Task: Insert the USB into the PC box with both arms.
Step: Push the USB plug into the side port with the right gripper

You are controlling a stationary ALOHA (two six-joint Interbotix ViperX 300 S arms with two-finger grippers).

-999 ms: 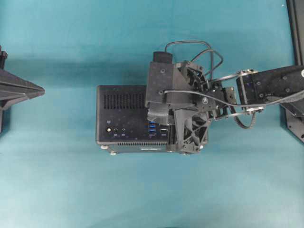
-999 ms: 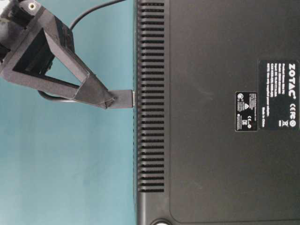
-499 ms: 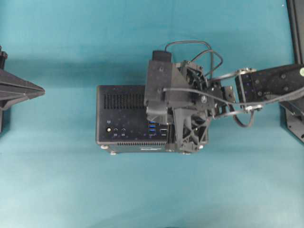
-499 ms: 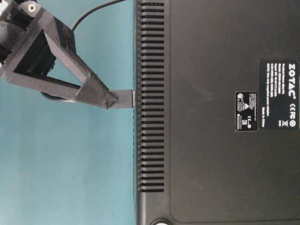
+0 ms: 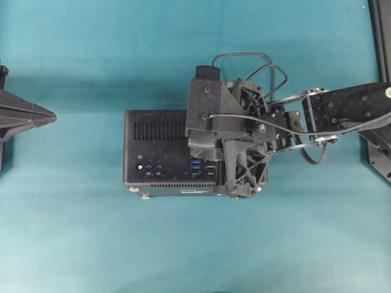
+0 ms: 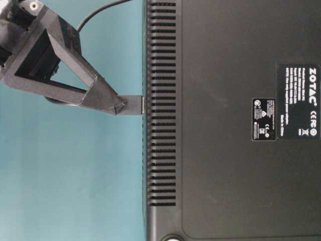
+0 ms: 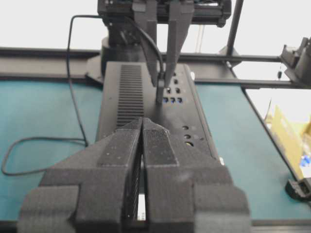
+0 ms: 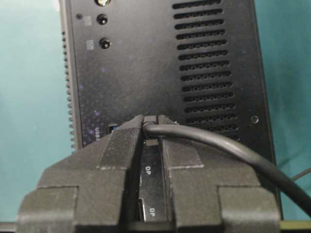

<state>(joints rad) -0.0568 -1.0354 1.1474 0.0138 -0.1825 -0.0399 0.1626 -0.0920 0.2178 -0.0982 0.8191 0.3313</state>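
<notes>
Teal table cover (image 5: 91,232) spans the whole work surface, slightly wrinkled. Black metal frame rail (image 7: 272,83) runs along its far edge, upright post (image 7: 235,24) rising from it. Yellowish clutter (image 7: 286,141) sits beyond the right side, blurred.

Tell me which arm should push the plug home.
Right: its gripper already pinches the plug against the box. The left gripper sits shut, well clear of the box.

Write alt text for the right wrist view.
The right gripper, jaws shut on the USB plug, holds it against the port face of the PC box. The dark cable curves away to the lower right. Vent slots and two round connectors show above, and teal table on both sides.
</notes>
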